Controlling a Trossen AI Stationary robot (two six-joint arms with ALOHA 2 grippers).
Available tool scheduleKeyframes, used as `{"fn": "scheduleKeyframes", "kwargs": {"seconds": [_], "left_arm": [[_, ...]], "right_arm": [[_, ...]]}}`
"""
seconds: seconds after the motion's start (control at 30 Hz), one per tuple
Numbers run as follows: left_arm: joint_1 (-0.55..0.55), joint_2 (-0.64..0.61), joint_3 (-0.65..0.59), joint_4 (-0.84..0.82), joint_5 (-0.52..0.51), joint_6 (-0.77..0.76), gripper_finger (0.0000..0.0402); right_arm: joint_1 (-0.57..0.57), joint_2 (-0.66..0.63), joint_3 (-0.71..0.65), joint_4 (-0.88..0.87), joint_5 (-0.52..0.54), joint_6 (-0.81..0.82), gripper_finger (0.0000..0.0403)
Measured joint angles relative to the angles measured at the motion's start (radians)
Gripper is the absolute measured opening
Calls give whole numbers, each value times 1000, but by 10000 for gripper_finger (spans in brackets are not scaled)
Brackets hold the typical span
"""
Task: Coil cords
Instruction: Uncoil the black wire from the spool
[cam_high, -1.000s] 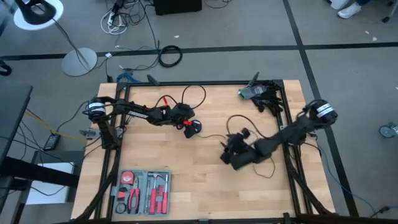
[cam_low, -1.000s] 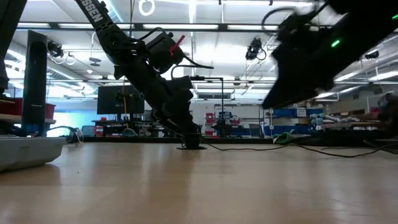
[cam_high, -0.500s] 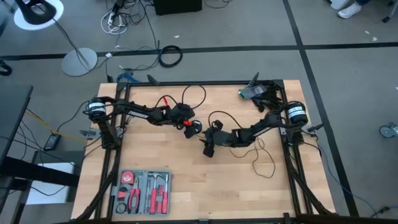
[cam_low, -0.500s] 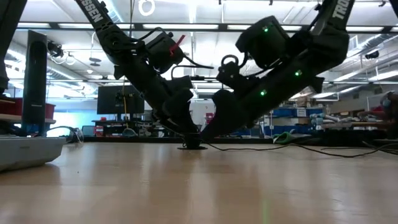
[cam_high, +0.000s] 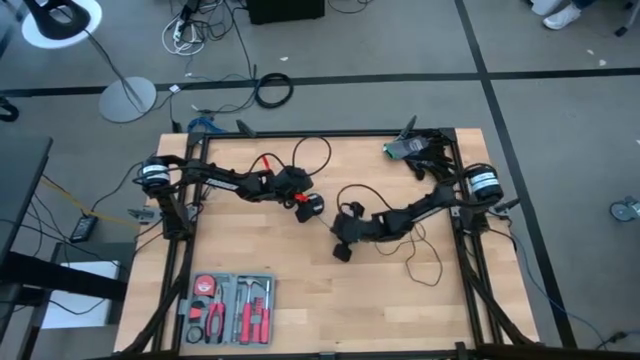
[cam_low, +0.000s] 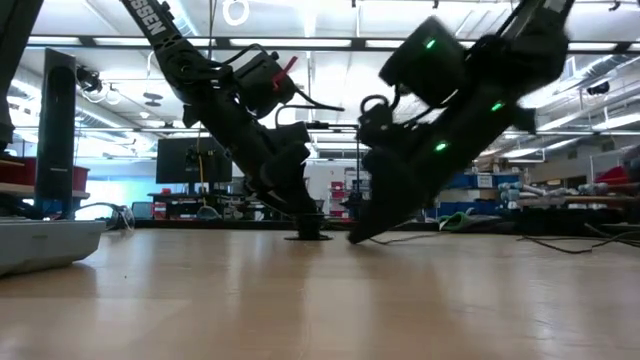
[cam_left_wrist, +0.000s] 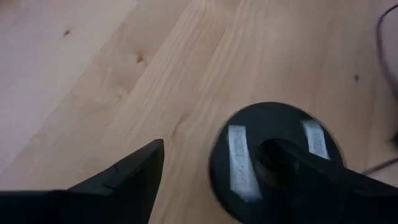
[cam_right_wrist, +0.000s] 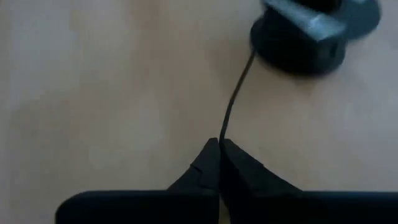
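On the desk (cam_high: 300, 290), the right claw (cam_right_wrist: 219, 149) is pinched shut on the cord (cam_right_wrist: 235, 99), which runs straight on to the puck (cam_right_wrist: 305, 31); the left claw (cam_left_wrist: 211, 168), spread wide, straddles that puck, a fit its wrist view shows.

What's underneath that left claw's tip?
A round black puck lies on the wooden table beneath the open left gripper; one finger covers part of it.

Table (cam_high: 300, 300) pale matt wood; puck (cam_left_wrist: 273, 158) smooth black.
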Motion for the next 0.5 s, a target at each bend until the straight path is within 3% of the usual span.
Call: {"fn": "scheduleKeyframes", "kwargs": {"seconds": [0.27,0.5], "left_arm": [[-1,0,3,1,7,6,300],[-1,-1,1,1,6,8,300]], "right_arm": [[264,-154,1,-525,33,368,3],[546,-335,-5,-864,-93,758,1]]}}
